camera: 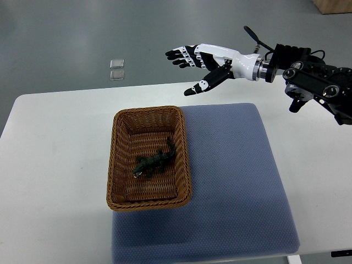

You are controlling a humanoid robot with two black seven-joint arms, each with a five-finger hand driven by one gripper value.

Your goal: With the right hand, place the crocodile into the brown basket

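A dark green toy crocodile point(154, 161) lies on the floor of the brown wicker basket point(118, 165), head toward the near left, tail toward the far right. My right hand point(193, 65), white with black fingertips, hovers in the air beyond the basket's far right corner, over the table's far edge. Its fingers are spread and it holds nothing. The black forearm point(316, 77) enters from the right edge. No left arm shows.
The basket sits on the left part of a blue-grey cushioned mat point(236, 181) on a white table point(55, 165). Two small clear square things point(116, 69) lie on the grey floor beyond the table.
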